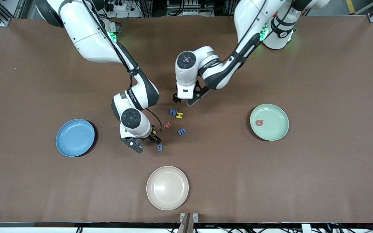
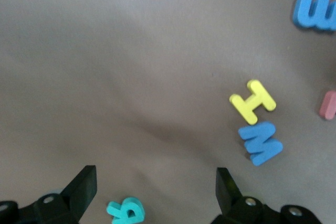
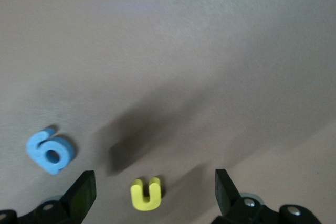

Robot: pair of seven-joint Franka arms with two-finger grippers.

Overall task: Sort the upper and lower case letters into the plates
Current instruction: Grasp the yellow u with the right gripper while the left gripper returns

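Observation:
The blue plate (image 1: pixel 75 137) lies empty toward the right arm's end. The mint green plate (image 1: pixel 274 127) toward the left arm's end holds a red letter (image 1: pixel 259 122). Between them lie a blue W (image 1: pixel 173 112), a yellow H (image 1: pixel 179 115), a red w (image 1: pixel 167 124), a blue m (image 1: pixel 181 131) and a blue g (image 1: pixel 159 147). My right gripper (image 1: pixel 147 144) is open, low over a yellow u (image 3: pixel 145 194) that lies between its fingers. My left gripper (image 1: pixel 184 101) is open, low over a teal letter (image 2: pixel 126 209) beside the blue W (image 2: pixel 261 142) and the yellow H (image 2: pixel 253 102).
A cream-beige plate (image 1: pixel 167 187) lies empty near the front edge, nearer to the camera than the letters. The two grippers work close together over the letter cluster. The brown table surface spreads wide around the plates.

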